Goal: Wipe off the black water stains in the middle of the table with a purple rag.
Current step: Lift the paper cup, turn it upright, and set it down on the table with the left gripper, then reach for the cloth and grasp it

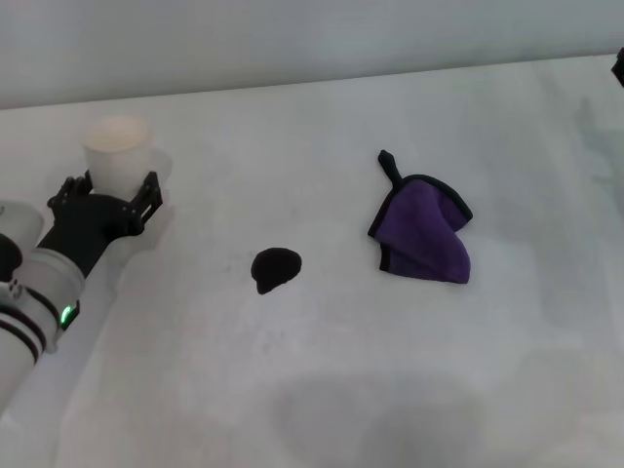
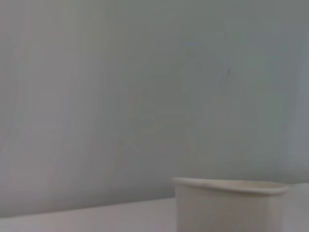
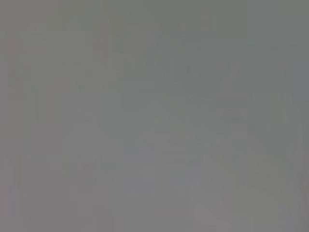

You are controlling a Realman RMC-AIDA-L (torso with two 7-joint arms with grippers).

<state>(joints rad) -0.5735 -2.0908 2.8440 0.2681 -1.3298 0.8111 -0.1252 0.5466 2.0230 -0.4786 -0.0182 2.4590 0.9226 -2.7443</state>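
From my console: a purple rag (image 1: 426, 234) trimmed in black, a glossy black stain (image 1: 276, 267) on the white table (image 1: 322, 390) smudged faint grey, a plain white cup (image 1: 117, 156), and my white left arm's black gripper (image 1: 107, 195).

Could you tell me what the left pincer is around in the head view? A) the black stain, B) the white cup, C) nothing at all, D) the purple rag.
B: the left pincer sits with its fingers on either side of the white cup, while the purple rag and the black stain lie apart from it on the table.
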